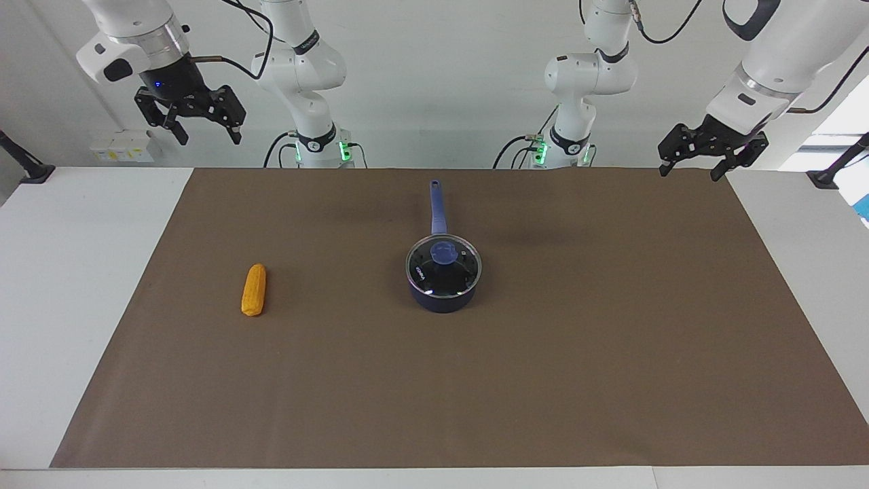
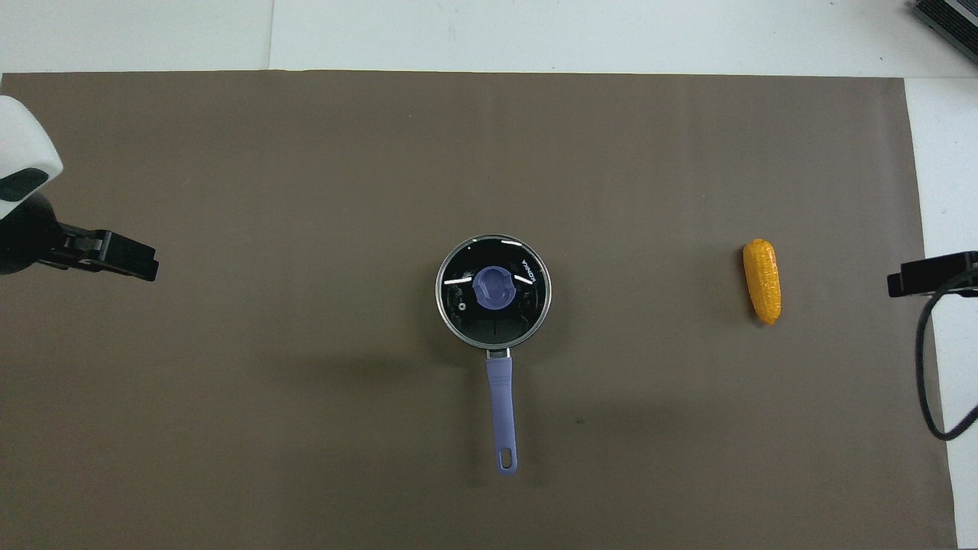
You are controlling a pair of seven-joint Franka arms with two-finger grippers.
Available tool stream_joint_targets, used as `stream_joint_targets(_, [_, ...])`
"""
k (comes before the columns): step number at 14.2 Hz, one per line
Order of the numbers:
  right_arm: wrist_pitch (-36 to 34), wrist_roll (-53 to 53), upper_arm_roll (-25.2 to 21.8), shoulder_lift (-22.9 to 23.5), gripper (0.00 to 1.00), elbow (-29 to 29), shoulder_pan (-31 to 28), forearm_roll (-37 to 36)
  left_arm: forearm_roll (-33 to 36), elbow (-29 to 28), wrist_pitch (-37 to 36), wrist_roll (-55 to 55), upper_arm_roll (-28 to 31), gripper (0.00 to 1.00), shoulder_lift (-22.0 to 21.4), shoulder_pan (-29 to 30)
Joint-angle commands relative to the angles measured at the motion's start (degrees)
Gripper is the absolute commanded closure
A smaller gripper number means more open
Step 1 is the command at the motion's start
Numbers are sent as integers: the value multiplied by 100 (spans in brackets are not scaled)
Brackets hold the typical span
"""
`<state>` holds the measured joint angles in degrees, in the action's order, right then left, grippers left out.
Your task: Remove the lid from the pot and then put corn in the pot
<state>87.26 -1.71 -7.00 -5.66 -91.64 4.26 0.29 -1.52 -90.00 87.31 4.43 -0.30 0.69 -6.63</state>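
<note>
Overall, a brown mat (image 1: 475,380) covers the white table (image 1: 75,285).

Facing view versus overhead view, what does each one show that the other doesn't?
Only the facing view shows both arm bases, the pot's dark outer wall, and, both in full, the open left gripper and right gripper hanging high, each over its own end of the table. Both views show the hole in the tip of the pot's handle. Both show the lid seated on the pot, its handle pointing toward the robots, and the corn lying on the brown mat toward the right arm's end.
</note>
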Motion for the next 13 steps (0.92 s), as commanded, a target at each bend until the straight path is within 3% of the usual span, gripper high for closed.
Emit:
stream_joint_targets(1, [772,-40,23,160,0,-337,-13,23,11,-298,399,-442,56,0,-69,-355])
stream_joint_targets(5, [1747,-58,32,1020,0,-355,-13,50,11,-632,918,-1241,56,0,-43,-953])
stream_joint_targets(10, [3408,-260,32,2488,0,-372,-92,50,-42,-659,1314,-2076,47,0,326,-1586])
stream_joint_targets(13, [3956,-234,40,2894,0,-372,-83,50,-42,-668,1656,-2613,56,0,624,-2008])
